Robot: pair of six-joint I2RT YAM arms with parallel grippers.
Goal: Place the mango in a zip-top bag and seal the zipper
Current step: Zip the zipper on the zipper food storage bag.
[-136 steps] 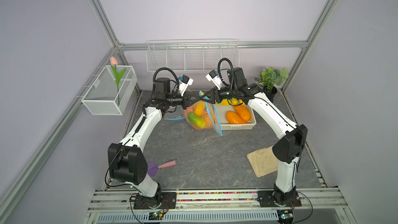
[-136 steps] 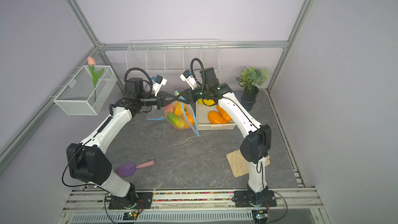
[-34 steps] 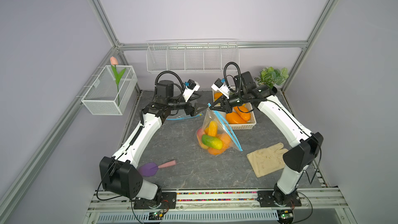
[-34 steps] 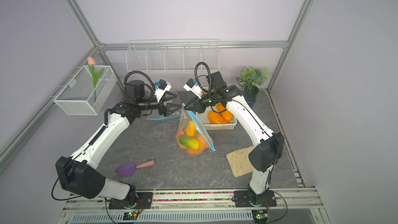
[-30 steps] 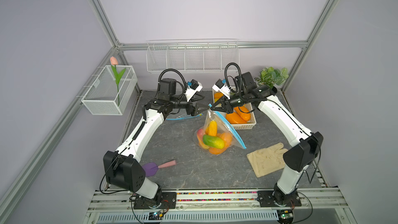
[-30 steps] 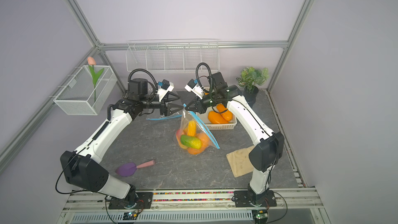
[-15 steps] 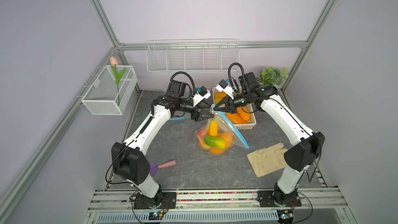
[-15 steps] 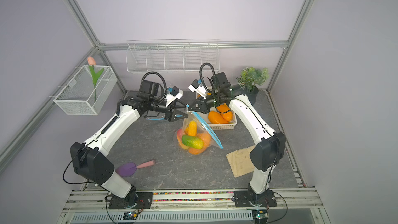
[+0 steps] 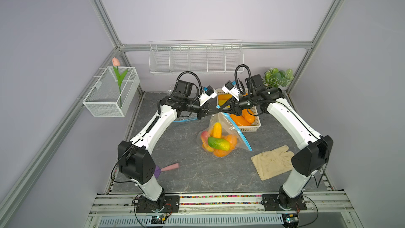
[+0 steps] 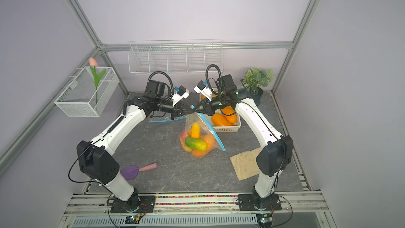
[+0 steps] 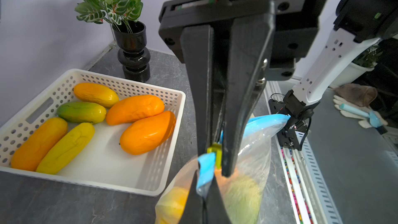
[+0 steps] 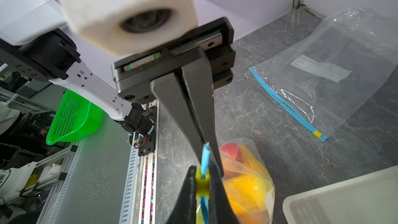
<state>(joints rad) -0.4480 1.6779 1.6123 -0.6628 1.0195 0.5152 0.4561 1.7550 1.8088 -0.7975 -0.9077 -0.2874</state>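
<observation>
While the left hand (image 9: 214, 112) and right hand (image 9: 221, 109) both pinch the blue zipper strip (image 9: 238, 134) at its top corner, the clear crinkled zip-top bag (image 9: 228, 126) of mixed fruit (image 9: 217, 129) sags onto the grey marbled counter (image 9: 192, 172). The white perforated basket (image 9: 249, 129) sits just beside it, with bare stone in front.

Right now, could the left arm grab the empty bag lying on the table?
Probably not yet: the left gripper is shut on the filled bag, so it must let go first. Otherwise the empty bag lies uncovered, close to that arm.
</observation>
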